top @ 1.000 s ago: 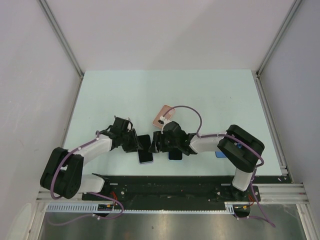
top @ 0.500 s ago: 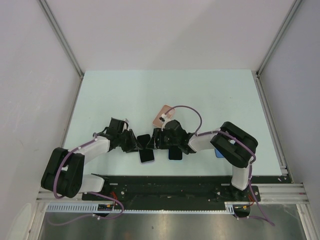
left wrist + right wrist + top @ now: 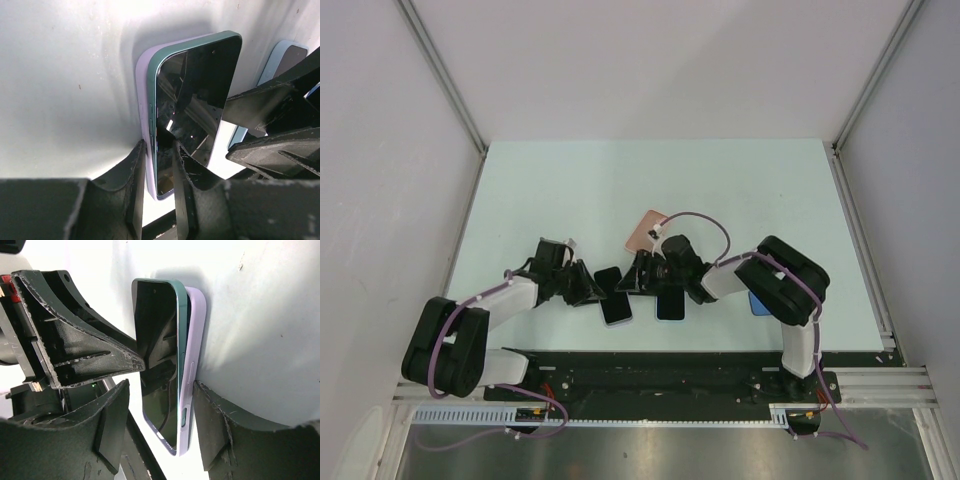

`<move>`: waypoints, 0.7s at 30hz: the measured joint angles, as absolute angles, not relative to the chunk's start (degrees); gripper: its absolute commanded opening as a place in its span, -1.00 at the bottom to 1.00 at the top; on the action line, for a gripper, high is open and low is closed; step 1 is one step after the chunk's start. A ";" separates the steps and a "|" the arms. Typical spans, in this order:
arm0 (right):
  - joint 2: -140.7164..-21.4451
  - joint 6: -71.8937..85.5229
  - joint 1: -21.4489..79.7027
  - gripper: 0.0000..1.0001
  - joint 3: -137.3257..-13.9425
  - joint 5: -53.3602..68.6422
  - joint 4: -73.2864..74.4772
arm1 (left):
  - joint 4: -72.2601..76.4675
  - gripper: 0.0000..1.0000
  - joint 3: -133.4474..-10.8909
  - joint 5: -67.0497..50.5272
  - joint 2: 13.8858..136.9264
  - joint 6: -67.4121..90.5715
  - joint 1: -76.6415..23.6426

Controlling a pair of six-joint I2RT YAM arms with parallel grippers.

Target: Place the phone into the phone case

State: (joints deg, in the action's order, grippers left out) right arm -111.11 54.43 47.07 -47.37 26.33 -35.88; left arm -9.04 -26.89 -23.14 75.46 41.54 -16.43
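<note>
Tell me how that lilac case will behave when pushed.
The case probably flexes: its lilac wall looks thin and rubbery. It seems light, so a push may slide it across the smooth table. The phone shows a raised green edge, so the lip likely resists snapping on.

Robotics lab test cell, plain white panel walls (image 3: 650, 60) across frame top, aluminium corner posts (image 3: 441, 72) upper left and right, pale green tabletop (image 3: 740, 190), black mounting rail (image 3: 660, 378) along bottom edge.

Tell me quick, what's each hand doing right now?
Left hand: closed on the phone and case.
Right hand: open, straddling both.
</note>
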 measured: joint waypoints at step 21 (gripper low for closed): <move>-114.87 58.24 46.52 -0.40 -46.92 30.72 -42.30 | -8.14 -0.41 -25.80 -25.17 74.32 42.15 -16.38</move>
